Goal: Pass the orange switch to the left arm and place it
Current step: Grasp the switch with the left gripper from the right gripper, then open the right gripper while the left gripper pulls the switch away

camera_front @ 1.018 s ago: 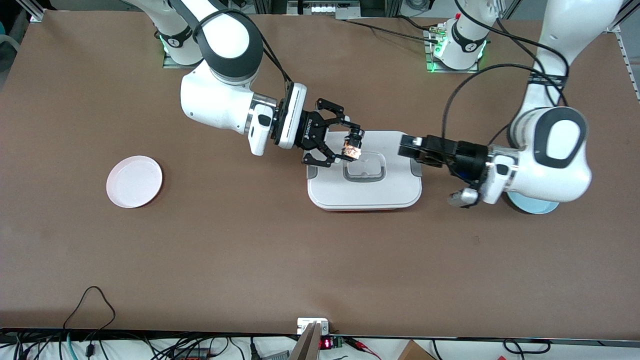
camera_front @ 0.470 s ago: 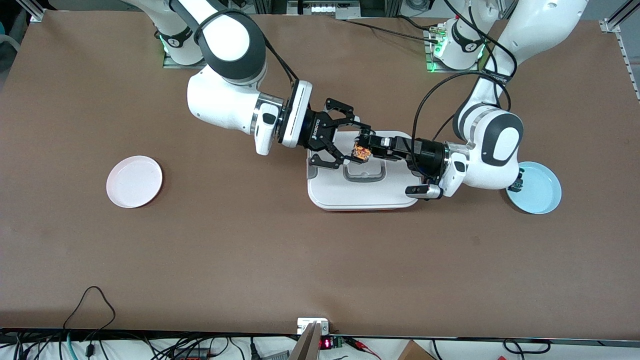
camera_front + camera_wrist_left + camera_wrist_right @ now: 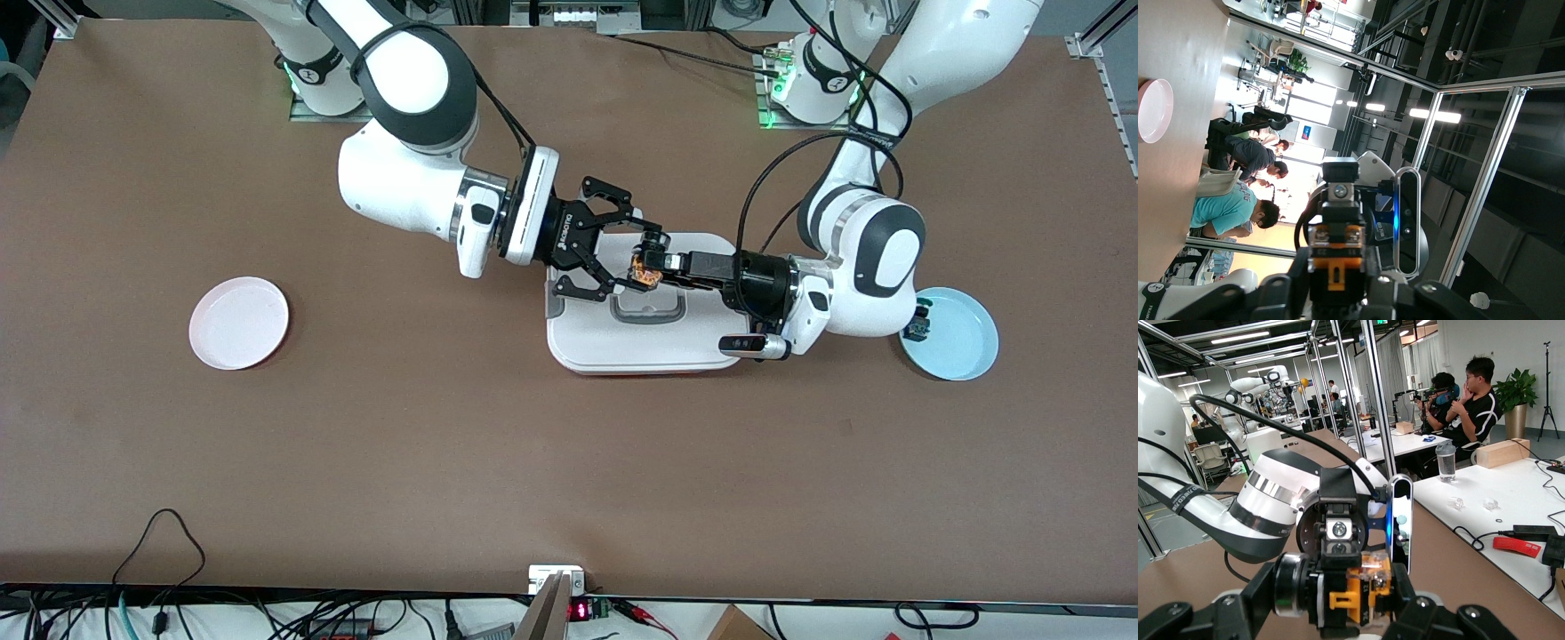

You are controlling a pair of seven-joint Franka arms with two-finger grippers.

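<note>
Both grippers meet in the air over the box (image 3: 647, 342), and the right gripper is clamped on the orange switch (image 3: 644, 271) from the right arm's end, the left gripper (image 3: 662, 264) facing it and still closing. We judge that the right gripper should release only once our left grip feels secure, then withdraw level, keeping clear of the lid.

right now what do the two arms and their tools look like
Both arms are glossy white with dark grey joint caps and black cables looping along them. The right tool is black, with open linkage fingers and white lettering on its body, behind a white ring flange. The left tool is a slimmer black block. Green lights glow at both bases.
</note>
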